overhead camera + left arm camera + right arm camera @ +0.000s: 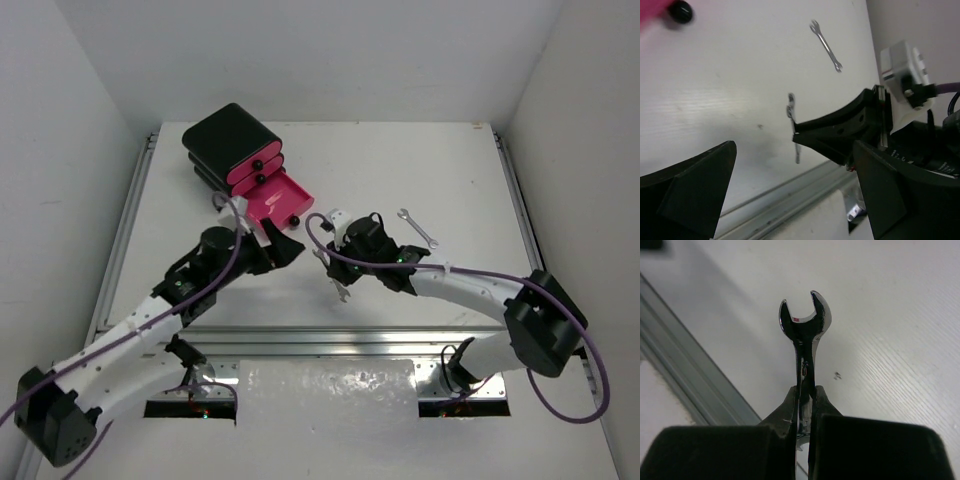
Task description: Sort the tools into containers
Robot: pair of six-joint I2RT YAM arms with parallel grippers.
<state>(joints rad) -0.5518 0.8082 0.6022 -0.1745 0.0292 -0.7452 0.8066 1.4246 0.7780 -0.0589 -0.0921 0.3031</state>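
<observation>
White worktop, black box set at far left, three pink drawers stacked inside, lowest drawer pulled out, left claw spread wide just beside it, right claw clenched on silver wrench near worktop centre, second wrench laid flat further right.

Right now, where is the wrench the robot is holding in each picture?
Top external: the held wrench is low centre, at the right gripper tip.
Left wrist: centre, pinched by black fingers.
Right wrist: centre, open head up.
Shared landmark: the metal rail close by.
</observation>
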